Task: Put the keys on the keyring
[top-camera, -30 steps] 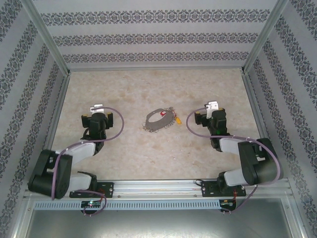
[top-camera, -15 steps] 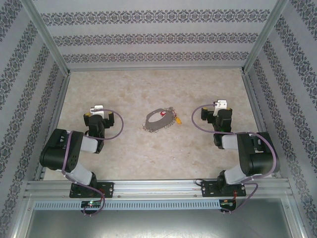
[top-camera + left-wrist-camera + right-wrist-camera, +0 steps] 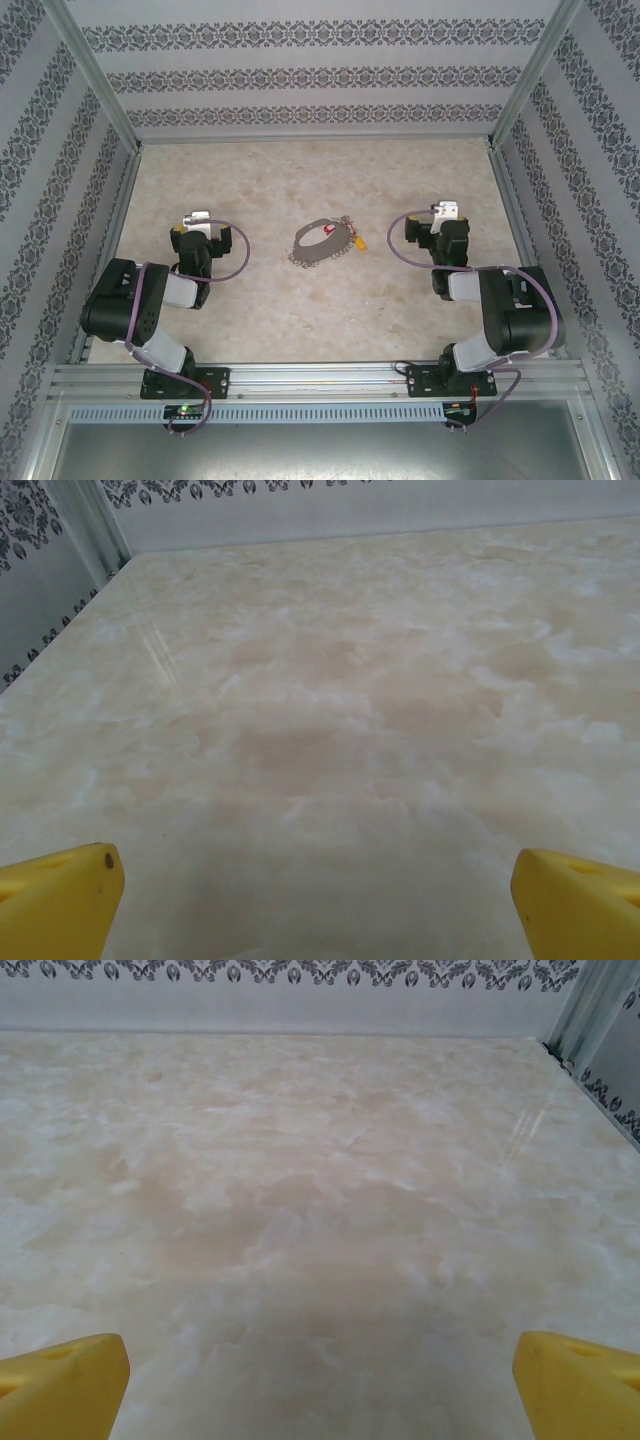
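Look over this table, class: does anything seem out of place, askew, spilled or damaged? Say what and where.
Nothing stands out. The keyring lies bunched in the middle of the table, the key at its right end. The left gripper and right gripper are open, one either side, clear of it. No spill or damage shows.

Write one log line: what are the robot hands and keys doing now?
left gripper open, empty | right gripper open, empty | key on table beside keyring | keyring on table between grippers
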Robot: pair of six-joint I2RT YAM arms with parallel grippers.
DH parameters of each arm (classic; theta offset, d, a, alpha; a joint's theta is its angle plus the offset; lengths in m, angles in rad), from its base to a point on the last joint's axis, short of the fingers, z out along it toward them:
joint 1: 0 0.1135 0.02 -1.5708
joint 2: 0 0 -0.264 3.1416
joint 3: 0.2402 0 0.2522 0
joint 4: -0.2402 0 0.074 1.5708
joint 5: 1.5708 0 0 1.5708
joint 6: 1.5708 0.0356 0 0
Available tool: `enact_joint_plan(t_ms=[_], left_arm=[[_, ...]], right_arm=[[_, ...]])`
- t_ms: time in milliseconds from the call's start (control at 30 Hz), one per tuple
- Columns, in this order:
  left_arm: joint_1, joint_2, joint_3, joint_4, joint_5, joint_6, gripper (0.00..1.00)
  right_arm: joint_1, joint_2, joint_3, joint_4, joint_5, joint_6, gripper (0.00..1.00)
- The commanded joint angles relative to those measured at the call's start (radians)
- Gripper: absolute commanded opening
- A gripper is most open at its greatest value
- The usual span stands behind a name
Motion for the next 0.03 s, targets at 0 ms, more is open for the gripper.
enact_joint_plan(t_ms=[0], left_arm=[[0.012,0.005,0.013,0.047,0.011,0.009,1.00]], right_arm=[[-0.008,-0.002,0.012,0.017,-0.033,0.012,0.98]])
